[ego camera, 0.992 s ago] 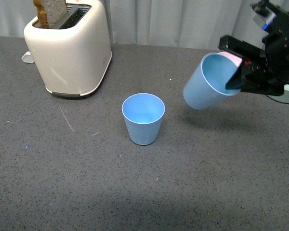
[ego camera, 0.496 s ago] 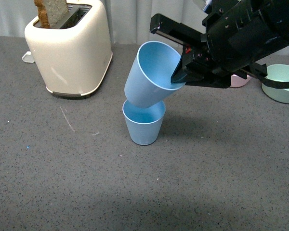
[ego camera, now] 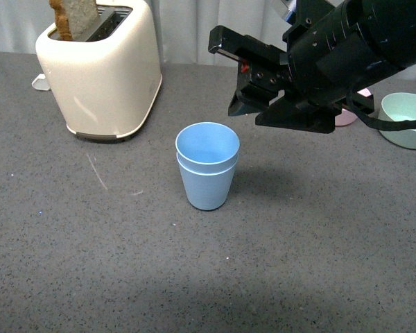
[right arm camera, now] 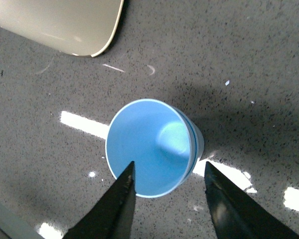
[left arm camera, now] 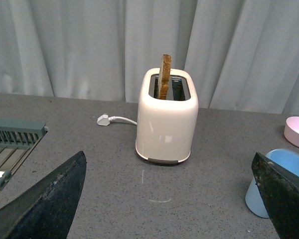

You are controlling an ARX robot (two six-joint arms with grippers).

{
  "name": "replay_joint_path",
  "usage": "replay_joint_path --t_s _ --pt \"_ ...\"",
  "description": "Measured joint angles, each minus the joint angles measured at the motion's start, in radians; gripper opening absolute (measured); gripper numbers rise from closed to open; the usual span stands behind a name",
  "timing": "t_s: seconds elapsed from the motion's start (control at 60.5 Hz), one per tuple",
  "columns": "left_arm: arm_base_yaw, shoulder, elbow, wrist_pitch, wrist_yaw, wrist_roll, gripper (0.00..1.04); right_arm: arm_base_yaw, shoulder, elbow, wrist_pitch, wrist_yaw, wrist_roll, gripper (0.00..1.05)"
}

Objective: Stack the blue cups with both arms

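Note:
The two blue cups [ego camera: 207, 165] stand upright, nested one inside the other, in the middle of the grey table. They show from above in the right wrist view [right arm camera: 152, 147] and at the edge of the left wrist view [left arm camera: 279, 181]. My right gripper [ego camera: 244, 87] is open and empty, hovering above and to the right of the stack, clear of it. In its wrist view the gripper [right arm camera: 168, 172] has its tips on either side of the rim. My left gripper [left arm camera: 169, 199] is open and empty; it is out of the front view.
A cream toaster [ego camera: 100, 69] with a slice of bread stands at the back left, its plug [left arm camera: 104, 119] on the table behind it. A green bowl [ego camera: 408, 119] and a pink bowl [left arm camera: 297, 132] sit at the right. A grey rack [left arm camera: 12, 142] lies to the left.
My right gripper carried the second cup leftward over the standing cup and let it go. That cup now sits nested inside the first, and the gripper is empty.

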Motion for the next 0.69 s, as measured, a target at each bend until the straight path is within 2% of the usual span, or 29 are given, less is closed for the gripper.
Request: replay_joint_path --t_s 0.149,0.232,0.298,0.48,0.496,0.529,0.579,0.612,0.645,0.695 --pt "0.0 0.0 0.0 0.0 0.0 0.0 0.98 0.0 -0.008 -0.011 0.023 0.082 -0.07 0.66" --pt "0.0 0.0 0.0 0.0 0.0 0.0 0.98 0.0 -0.01 -0.013 0.021 0.092 -0.106 0.85" --pt "0.0 0.0 0.0 0.0 0.0 0.0 0.98 0.0 -0.01 -0.013 0.021 0.092 -0.113 0.96" --pt "0.0 0.0 0.0 0.0 0.0 0.0 0.98 0.002 -0.009 -0.018 0.033 0.111 -0.129 0.95" --pt "0.0 0.0 0.0 0.0 0.0 0.0 0.98 0.006 -0.009 -0.03 0.066 0.137 -0.134 0.94" --pt "0.0 0.0 0.0 0.0 0.0 0.0 0.98 0.012 -0.008 -0.089 0.227 0.256 -0.182 0.89" --pt "0.0 0.0 0.0 0.0 0.0 0.0 0.98 0.014 -0.011 -0.208 0.513 0.462 -0.267 0.8" --pt "0.0 0.0 0.0 0.0 0.001 0.0 0.98 0.009 -0.018 -0.29 0.679 0.542 -0.303 0.75" --pt "0.0 0.0 0.0 0.0 0.0 0.0 0.98 -0.001 -0.028 -0.37 0.842 0.6 -0.339 0.69" --pt "0.0 0.0 0.0 0.0 -0.002 0.0 0.98 -0.022 -0.051 -0.461 1.034 0.629 -0.368 0.62"
